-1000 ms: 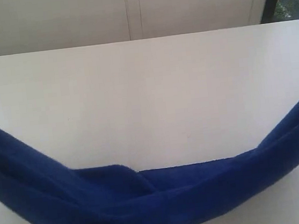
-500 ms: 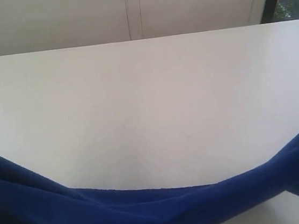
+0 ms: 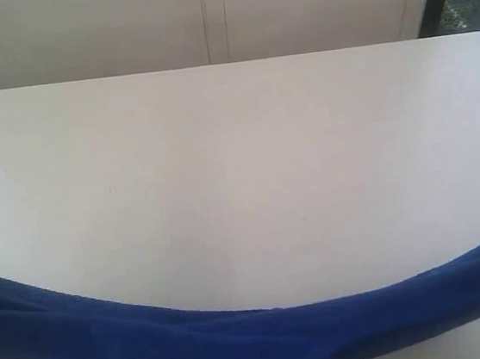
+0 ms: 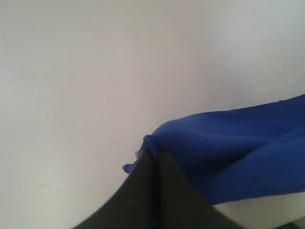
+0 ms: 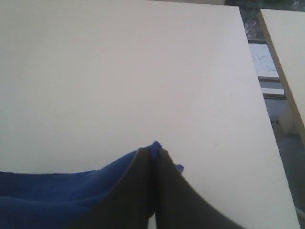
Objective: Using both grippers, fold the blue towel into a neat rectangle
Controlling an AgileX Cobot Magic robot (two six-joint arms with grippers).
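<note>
Blue towel [image 3: 241, 344]: sagging band across the near edge of the white table [image 3: 239, 171], long axis side to side; both ends leave the exterior view.
Left gripper [image 4: 153, 155]: clamped tight on one towel corner; only its wrist view shows this.
Right gripper [image 5: 153, 152]: clamped tight on the opposite corner, likewise.
Unclear: whether the towel's middle touches the table.

You have one blue towel [image 3: 241, 344] to count, a single long piece of cloth. You have two hands: one left hand [image 4: 153, 155] and one right hand [image 5: 153, 152]. Each hand has two dark fingers [image 4: 136, 191], so that makes four fingers in all. You have one counter [image 3: 238, 162]. So you get one towel, two hands, four fingers, one counter.
</note>
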